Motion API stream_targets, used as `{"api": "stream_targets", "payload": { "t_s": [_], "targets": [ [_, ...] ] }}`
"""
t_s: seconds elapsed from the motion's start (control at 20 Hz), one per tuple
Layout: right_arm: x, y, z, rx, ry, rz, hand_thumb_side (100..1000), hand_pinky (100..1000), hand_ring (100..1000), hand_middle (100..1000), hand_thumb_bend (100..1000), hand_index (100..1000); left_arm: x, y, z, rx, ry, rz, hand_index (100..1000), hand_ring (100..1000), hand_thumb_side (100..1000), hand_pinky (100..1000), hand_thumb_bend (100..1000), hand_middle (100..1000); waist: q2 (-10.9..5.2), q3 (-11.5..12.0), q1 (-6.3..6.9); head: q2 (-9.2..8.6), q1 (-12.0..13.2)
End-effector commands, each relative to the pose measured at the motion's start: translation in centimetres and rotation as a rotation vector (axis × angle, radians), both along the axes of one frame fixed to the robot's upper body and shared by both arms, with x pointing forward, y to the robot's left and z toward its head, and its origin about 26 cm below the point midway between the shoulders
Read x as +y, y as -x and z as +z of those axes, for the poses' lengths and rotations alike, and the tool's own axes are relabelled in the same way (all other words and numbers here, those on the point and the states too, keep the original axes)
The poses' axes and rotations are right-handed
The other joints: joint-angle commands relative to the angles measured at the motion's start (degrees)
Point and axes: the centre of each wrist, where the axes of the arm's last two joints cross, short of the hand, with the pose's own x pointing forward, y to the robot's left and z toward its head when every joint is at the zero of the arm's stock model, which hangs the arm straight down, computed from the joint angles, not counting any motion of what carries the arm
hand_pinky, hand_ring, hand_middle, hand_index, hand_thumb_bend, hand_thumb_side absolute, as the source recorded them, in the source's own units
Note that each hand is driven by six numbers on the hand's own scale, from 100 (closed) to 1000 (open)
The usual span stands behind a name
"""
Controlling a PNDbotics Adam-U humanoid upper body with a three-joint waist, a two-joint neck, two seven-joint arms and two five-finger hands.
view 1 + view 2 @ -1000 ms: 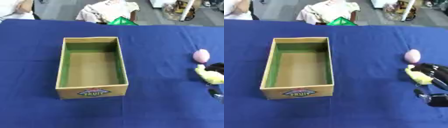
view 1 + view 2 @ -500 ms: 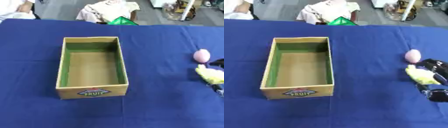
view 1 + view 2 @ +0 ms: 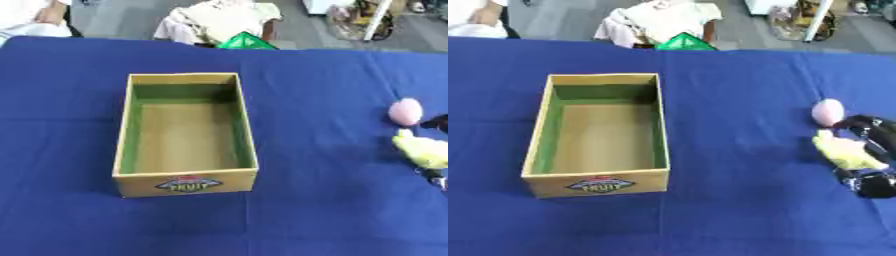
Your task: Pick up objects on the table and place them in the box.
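An open cardboard box (image 3: 185,183) with a green-lined inside stands empty left of the table's middle. At the right edge lies a pink egg-shaped object (image 3: 828,112). Just below it is a yellow soft object (image 3: 846,152), and my right hand (image 3: 875,185) is curled round it, dark fingers (image 3: 868,128) above it and the thumb side below. In the left eye view only the yellow object (image 3: 423,151) and a sliver of the hand show. The yellow object rests on the cloth. My left hand shows in no view.
A blue cloth (image 3: 332,210) covers the table. A green triangular thing (image 3: 249,42) sits at the far edge, with a heap of pale fabric (image 3: 219,17) behind it. Bare cloth stretches between the box and the right-hand objects.
My right hand has shifted a little round the yellow object, which has barely shifted. The box and the pink object stay where they were.
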Motion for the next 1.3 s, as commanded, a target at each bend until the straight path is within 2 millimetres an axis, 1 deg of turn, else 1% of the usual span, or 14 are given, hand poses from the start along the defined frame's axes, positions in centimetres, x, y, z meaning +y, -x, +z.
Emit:
{"api": "stream_targets", "payload": {
  "t_s": [0.05, 0.1, 0.15, 0.3, 0.7, 0.9, 1.0, 1.1, 1.3],
  "targets": [
    [-1.1, -0.5, 0.7, -0.002, 0.051, -0.033, 131, 863, 919, 894, 316, 931, -0.1, 0.1, 0.8, -0.027, -0.009, -0.012, 774, 863, 723, 764, 293, 729, -0.40, 0.1, 0.14, 0.30, -0.3],
    [-1.3, -0.6, 0.5, -0.001, 0.050, -0.045, 108, 863, 918, 893, 282, 931, -0.1, 0.1, 0.8, -0.027, -0.008, -0.012, 774, 863, 723, 764, 293, 729, -0.40, 0.2, 0.15, 0.30, -0.3],
    [-1.6, -0.7, 0.4, 0.000, 0.047, -0.059, 134, 863, 918, 893, 306, 931, -0.1, 0.1, 0.8, -0.027, -0.008, -0.013, 774, 863, 723, 764, 293, 729, -0.40, 0.2, 0.15, 0.30, -0.3],
    [-2.4, -1.0, 0.1, 0.000, 0.033, -0.093, 143, 862, 917, 892, 284, 932, -0.2, 0.1, 0.8, -0.026, -0.008, -0.014, 774, 863, 725, 764, 291, 729, -0.39, 0.2, 0.18, 0.30, -0.2],
    [-3.7, -1.8, -0.9, 0.036, 0.006, -0.132, 152, 862, 917, 894, 279, 932, -0.3, 0.1, 0.8, -0.024, -0.005, -0.018, 772, 864, 726, 764, 290, 729, -0.28, 0.5, 0.30, 0.30, -0.5],
    [-3.9, -1.9, -1.0, 0.038, 0.002, -0.132, 156, 862, 916, 892, 271, 932, -0.3, 0.1, 0.8, -0.024, -0.005, -0.018, 772, 864, 729, 764, 288, 729, -0.27, 0.5, 0.31, 0.30, -0.5],
    [-3.8, -2.3, -1.3, 0.054, -0.015, -0.127, 153, 862, 916, 897, 276, 934, -0.3, 0.1, 0.8, -0.023, -0.003, -0.020, 771, 864, 729, 764, 287, 729, -0.20, 0.7, 0.39, 0.30, -0.6],
    [-4.2, -2.7, -1.6, 0.069, -0.017, -0.139, 146, 863, 918, 903, 298, 937, -0.4, 0.1, 0.8, -0.022, -0.003, -0.022, 771, 864, 730, 764, 287, 729, -0.15, 0.8, 0.43, 0.30, -0.7],
    [-5.2, -3.2, -2.4, 0.089, -0.025, -0.180, 149, 863, 916, 901, 294, 941, -0.4, 0.0, 0.8, -0.021, 0.000, -0.025, 771, 865, 732, 764, 284, 729, 0.01, 1.0, 0.54, 0.30, -0.9]
  ]
}}
